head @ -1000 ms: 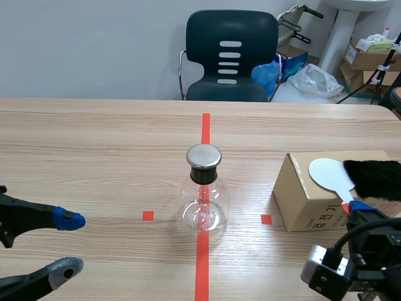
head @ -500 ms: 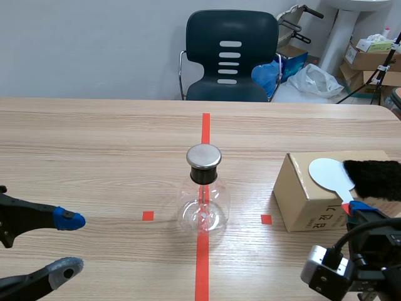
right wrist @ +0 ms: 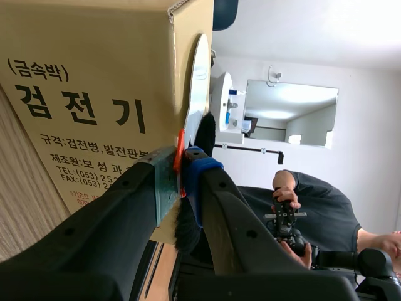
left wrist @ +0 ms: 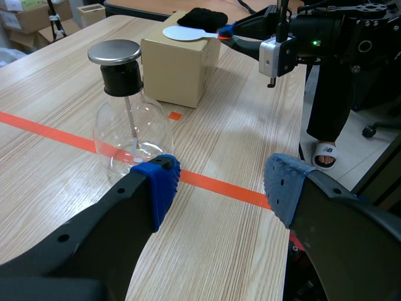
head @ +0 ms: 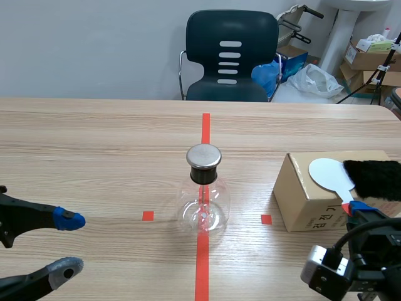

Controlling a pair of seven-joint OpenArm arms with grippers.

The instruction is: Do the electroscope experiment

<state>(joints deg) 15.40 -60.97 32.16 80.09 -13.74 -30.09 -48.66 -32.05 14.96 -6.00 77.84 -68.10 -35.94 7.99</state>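
centrally, the glass flask (head: 203,194) with its metal cap stands on the table (head: 94,138). right of the flask sits a cardboard box (head: 304,204) bearing a white paddle (head: 327,171) and black fur (head: 376,179); the right jaws pinch the paddle's orange handle (right wrist: 180,149). left of the flask, the left jaws hang spread.

Noted: the flask (head: 203,210) of clear glass, black collar, silver cap (head: 204,155); the box (head: 307,204) tan cardboard with black lettering (Korean script); the paddle (head: 329,170) white, handle orange-red; the fur (head: 376,179) black; the table (head: 94,144) pale wood grain, orange-red tape; left gripper (head: 69,243) pads (head: 67,219) one blue, one grey.
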